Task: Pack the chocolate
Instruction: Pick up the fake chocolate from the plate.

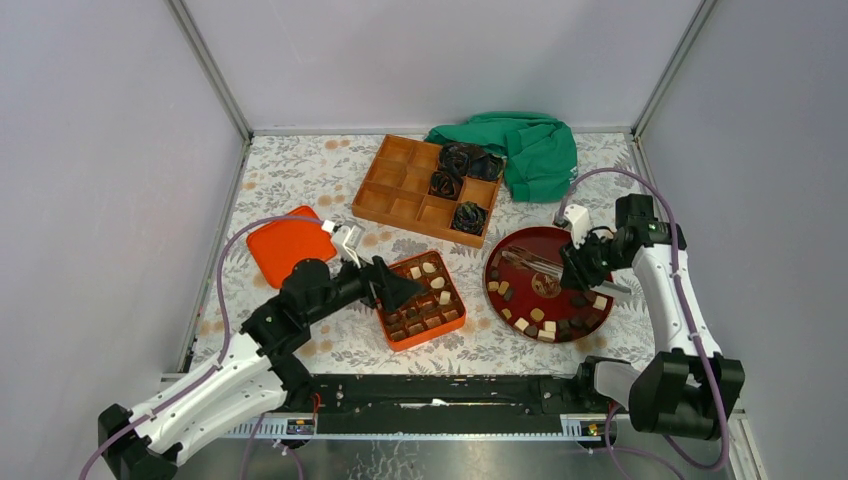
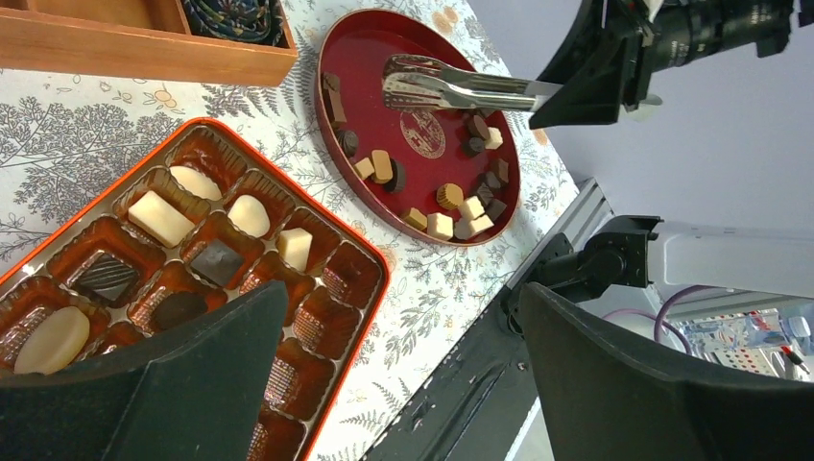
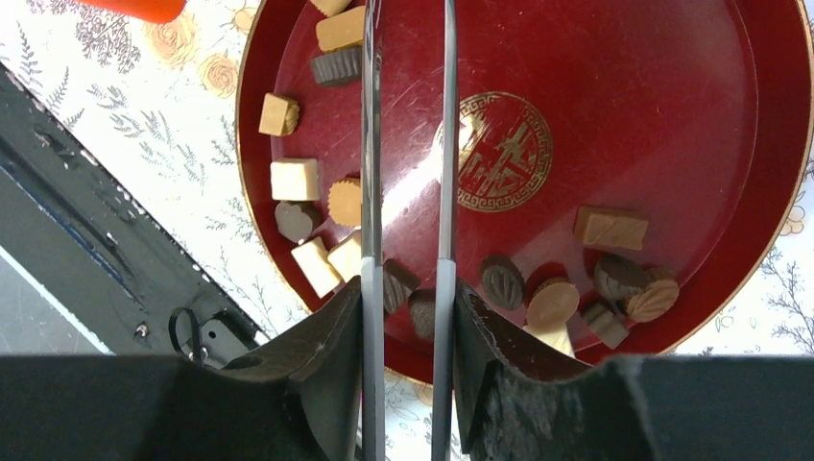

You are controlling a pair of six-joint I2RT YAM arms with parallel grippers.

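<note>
No words, numbers or brand names can be read anywhere in these views. The one sign is a round gold emblem [image 3: 503, 151] printed at the middle of the red plate [image 3: 672, 86]: a ring enclosing angular, seal-like strokes, too stylised and too washed by glare for any character to be made out. In the left wrist view and the top view it shows only as a small gold disc, its strokes too fine to tell

You have bright, even light and soft shadows. Glare streaks the plate [image 3: 624, 115] and tongs [image 3: 446, 144] in your right wrist view; the overhead picture looks slightly soft.
</note>
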